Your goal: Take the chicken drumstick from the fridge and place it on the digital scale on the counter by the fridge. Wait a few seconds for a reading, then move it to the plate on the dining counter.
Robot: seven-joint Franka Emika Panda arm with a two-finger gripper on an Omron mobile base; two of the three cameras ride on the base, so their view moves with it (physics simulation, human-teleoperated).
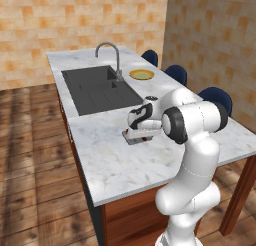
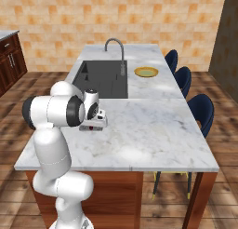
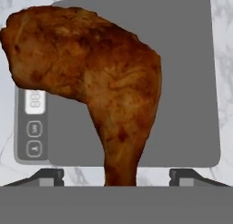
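Hand view: drumstick lying on the scale, gripper fingers spread either side, not pinching. Weighing stage reached; transfer to plate remains.

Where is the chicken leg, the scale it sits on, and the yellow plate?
chicken drumstick (image 3: 91,73), hand view, on its thick meaty part.
digital scale (image 3: 182,82), hand view, on its bare grey top.
plate (image 2: 146,72), right base view, on its darker centre.

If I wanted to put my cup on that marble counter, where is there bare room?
Bare marble lies between the digital scale and the stools, and around the plate. It is crowded at the scale, under the chicken drumstick and gripper.
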